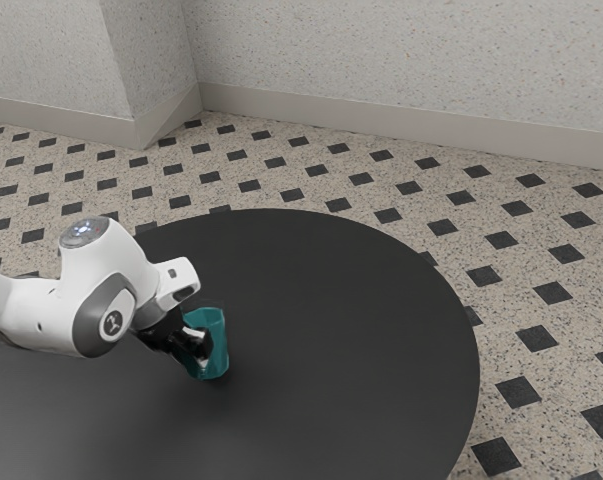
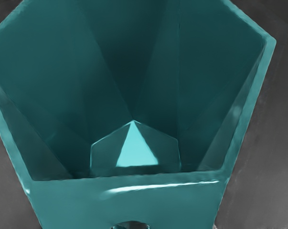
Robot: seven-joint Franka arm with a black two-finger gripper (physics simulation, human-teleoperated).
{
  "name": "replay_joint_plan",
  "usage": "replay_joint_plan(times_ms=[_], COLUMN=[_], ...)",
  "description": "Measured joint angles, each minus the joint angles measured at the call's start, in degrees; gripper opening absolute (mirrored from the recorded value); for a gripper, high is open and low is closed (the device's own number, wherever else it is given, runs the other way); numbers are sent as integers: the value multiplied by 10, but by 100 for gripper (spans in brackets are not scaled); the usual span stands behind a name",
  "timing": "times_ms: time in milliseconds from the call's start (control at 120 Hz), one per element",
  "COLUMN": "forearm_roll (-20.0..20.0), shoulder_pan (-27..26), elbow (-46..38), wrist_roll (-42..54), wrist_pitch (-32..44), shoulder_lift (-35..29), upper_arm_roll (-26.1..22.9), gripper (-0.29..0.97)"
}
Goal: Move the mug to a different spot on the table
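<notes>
Near the exterior view's left part of the round black table (image 1: 361, 320): teal mug (image 1: 218, 345), with the gripper (image 1: 195, 342) right at its rim on the arm's side. Can't tell whether the gripper is closed on the wall or just parked at it. Wrist view looks down into the mug (image 2: 134, 95), near wall under the hand. Suggest confirming a firm pinch on that wall first, then a low lift and slow, level travel toward the open table on the exterior view's right.

Teal mug (image 1: 217, 348) at hand (image 1: 193, 341), black table (image 1: 361, 330)
</notes>
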Motion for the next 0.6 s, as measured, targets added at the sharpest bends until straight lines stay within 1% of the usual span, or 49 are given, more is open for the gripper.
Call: replay_joint_plan(times_ms=[108, 233, 458, 600], forearm_roll=[0, -2, -8, -35], shoulder_pan=[0, 0, 0, 0], elbow=[0, -1, -9, -14], wrist_roll=[3, 6, -1, -9], wrist_pitch=[-2, -11, -51, -76], shoulder_lift=[1, 2, 1, 0], upper_arm_roll=[0, 0, -1, -1], gripper=[45, 55, 64, 66])
